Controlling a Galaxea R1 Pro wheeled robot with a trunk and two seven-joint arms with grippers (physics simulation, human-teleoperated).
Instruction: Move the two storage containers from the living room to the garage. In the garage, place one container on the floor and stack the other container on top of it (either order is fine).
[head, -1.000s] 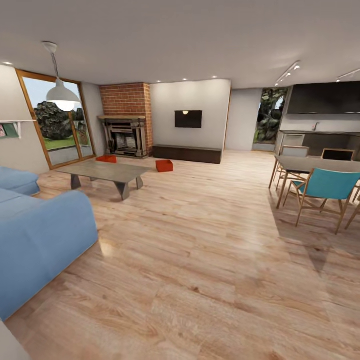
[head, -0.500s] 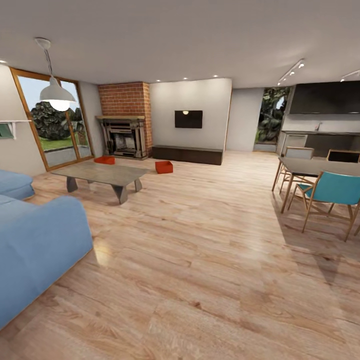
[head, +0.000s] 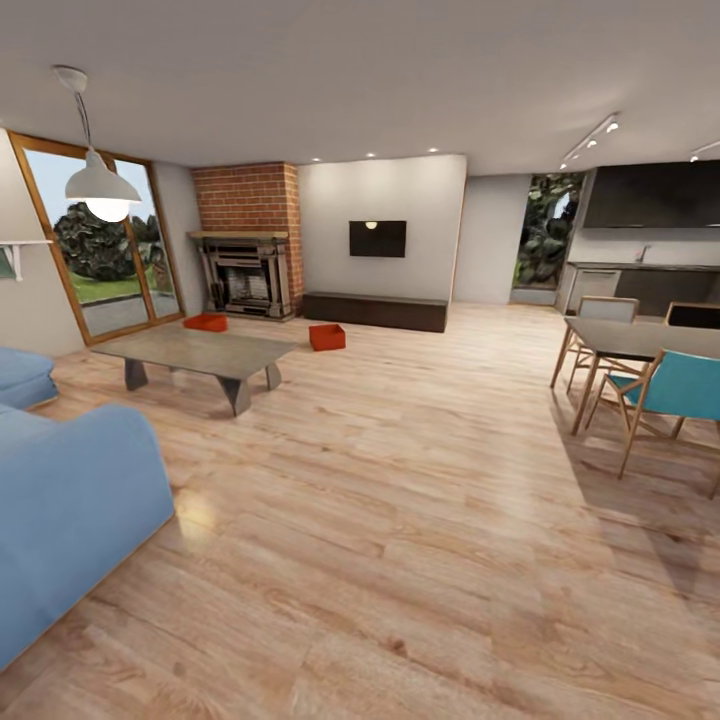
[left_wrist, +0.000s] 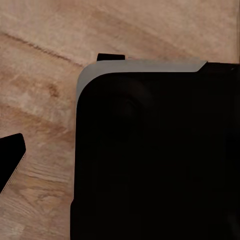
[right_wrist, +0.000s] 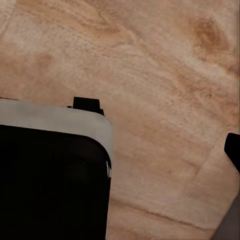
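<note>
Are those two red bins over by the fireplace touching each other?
Apart. The head view shows one red bin near the fireplace and the other red bin well to its right, with bare wood floor between them.

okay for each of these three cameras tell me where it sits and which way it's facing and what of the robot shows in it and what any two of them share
Head view: high on the robot, facing forward across the living room toward the fireplace and two storage containers.
Left wrist view: near the left gripper, facing down at the plank floor; dark robot body shows.
Right wrist view: near the right gripper, facing down at plank floor; dark robot body shows.
Shared: all views see the same light wood floor.
</note>
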